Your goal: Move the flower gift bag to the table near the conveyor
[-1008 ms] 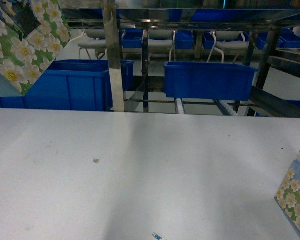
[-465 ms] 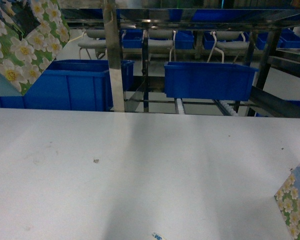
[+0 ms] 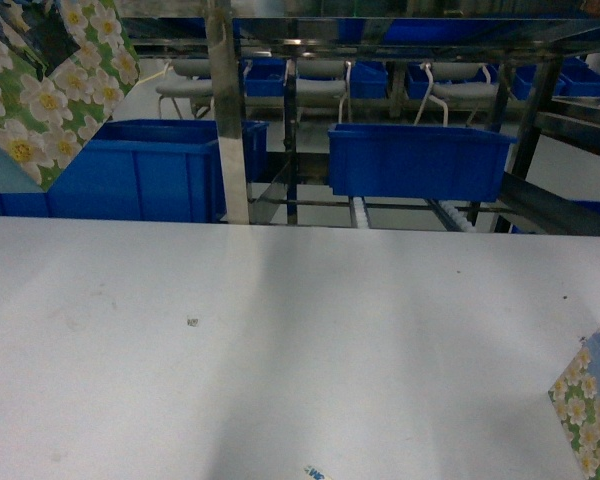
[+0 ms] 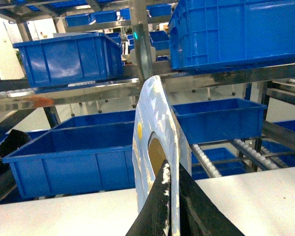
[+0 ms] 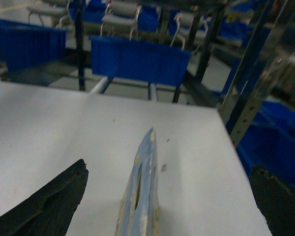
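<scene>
One flower gift bag [image 3: 50, 90] hangs high at the far left of the head view, in front of the conveyor [image 3: 450, 212] racks. My left gripper [image 4: 171, 173] is shut on that flower gift bag's [image 4: 155, 132] pale-blue top edge, above the white table [image 4: 246, 196]. A second, identical bag [image 3: 590, 420] shows at the table's [image 3: 280, 340] right front corner. In the right wrist view this bag [image 5: 142, 196] stands edge-on between the wide-apart fingers of my open right gripper [image 5: 169, 167], touching neither.
Blue plastic bins [image 3: 415, 160] [image 3: 140, 180] sit on the steel racks behind the table's far edge. A shiny steel post [image 3: 227, 110] rises at the middle left. The table's right edge [image 5: 226, 147] runs next to more racks and bins.
The bag at the right edge has sunk lower in the head view since a second ago and then held still. The raised bag on the left has not moved.
</scene>
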You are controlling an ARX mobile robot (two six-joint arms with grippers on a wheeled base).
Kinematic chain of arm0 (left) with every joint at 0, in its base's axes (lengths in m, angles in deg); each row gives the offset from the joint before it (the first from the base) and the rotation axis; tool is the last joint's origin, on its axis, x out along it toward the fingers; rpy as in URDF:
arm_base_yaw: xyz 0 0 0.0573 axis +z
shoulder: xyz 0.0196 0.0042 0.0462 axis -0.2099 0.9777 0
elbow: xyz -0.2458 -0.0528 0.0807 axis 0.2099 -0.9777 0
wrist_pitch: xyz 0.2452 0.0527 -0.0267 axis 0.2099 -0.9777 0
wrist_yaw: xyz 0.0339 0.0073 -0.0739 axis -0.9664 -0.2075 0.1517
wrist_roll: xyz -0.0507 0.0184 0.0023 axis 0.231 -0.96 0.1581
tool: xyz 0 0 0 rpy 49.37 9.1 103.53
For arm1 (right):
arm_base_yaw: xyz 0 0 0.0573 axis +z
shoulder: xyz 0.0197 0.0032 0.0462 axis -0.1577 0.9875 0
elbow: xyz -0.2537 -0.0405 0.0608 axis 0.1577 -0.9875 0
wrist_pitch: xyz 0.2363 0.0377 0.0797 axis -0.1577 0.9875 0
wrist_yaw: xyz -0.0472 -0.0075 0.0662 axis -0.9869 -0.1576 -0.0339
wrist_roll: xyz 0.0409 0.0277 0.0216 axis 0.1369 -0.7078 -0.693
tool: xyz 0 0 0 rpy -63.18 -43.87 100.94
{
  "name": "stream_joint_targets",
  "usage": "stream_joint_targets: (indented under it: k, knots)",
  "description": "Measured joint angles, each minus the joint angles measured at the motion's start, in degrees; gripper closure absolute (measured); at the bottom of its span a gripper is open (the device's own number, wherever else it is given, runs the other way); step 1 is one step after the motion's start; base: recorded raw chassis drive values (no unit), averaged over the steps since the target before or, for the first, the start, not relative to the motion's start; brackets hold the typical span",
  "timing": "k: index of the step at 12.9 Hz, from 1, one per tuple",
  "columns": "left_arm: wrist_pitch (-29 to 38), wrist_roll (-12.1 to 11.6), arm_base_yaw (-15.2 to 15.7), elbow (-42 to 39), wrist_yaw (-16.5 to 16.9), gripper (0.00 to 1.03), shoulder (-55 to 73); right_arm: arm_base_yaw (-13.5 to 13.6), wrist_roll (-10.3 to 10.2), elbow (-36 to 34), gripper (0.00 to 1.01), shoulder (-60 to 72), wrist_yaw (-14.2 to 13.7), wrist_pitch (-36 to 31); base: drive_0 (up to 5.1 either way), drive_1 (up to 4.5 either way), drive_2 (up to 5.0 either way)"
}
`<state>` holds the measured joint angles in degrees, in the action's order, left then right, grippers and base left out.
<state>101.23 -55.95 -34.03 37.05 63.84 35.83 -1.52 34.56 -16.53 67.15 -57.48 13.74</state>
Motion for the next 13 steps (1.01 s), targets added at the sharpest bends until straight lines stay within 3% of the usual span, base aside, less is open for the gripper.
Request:
stream_joint_targets:
  k: [1,3,5,6,9,13]
  knots:
    - [0.0,0.0,0.0,0.0,0.0,1.01,0.0,2.2,1.1,-0.8,0.03,-9.4,-3.6,4.6,0.0,0.00,0.0]
    - [0.0,0.0,0.0,0.0,0.0,1.01,0.0,7.4,1.4,-0.8,0.03,-34.2,-10.2,25.5,0.0,0.00,0.0]
    - [0.0,0.0,0.0,0.0,0.0,1.01,0.0,14.9,2.2,-0.7,0.03,-60.9,-16.9,50.1,0.0,0.00,0.0]
    - [0.0,0.0,0.0,0.0,0.0,1.01,0.0,15.6,2.6,-0.7,0.03,-69.7,-17.9,57.0,0.0,0.00,0.0]
    - [0.0,0.0,0.0,0.0,0.0,1.01,0.0,15.6,2.6,-0.7,0.03,-69.9,-18.2,57.3,0.0,0.00,0.0]
    - [4.4,2.4,-5.0,-2.1,-6.6,1.01,7.1,15.6,2.6,-0.7,0.03,-69.9,-18.2,57.3,0.0,0.00,0.0]
